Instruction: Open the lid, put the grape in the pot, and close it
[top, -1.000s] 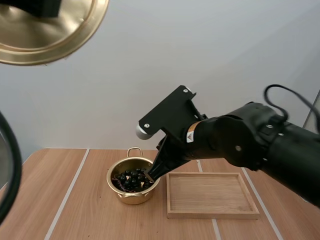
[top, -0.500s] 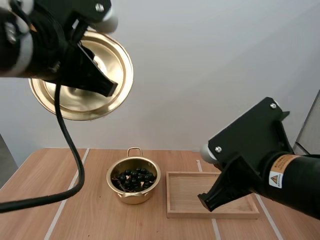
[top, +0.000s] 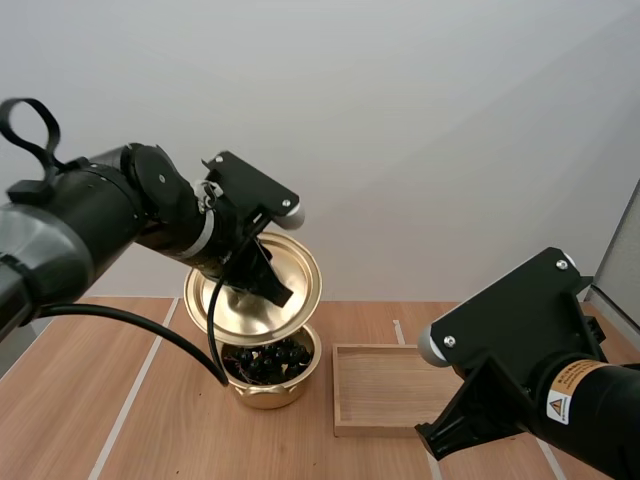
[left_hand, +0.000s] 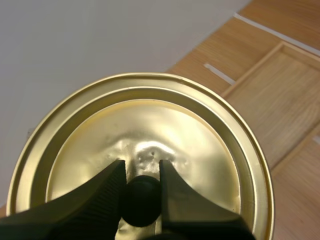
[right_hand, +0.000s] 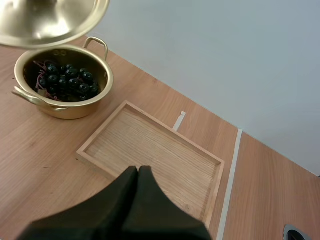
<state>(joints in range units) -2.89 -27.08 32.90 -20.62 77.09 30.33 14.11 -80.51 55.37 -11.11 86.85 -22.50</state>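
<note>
The left hand (left_hand: 141, 165) pinches what looks a light, stiff, slippery lid (left_hand: 150, 120) by its small black knob (left_hand: 141, 200), tilted just above the pot (top: 265, 393); the right hand (right_hand: 138, 170) is closed, empty.

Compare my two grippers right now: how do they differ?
The left gripper is shut on the lid by its knob, holding it tilted; the right gripper is shut on nothing. The left hangs over the pot, the right over the wooden tray. Both are black.
</note>
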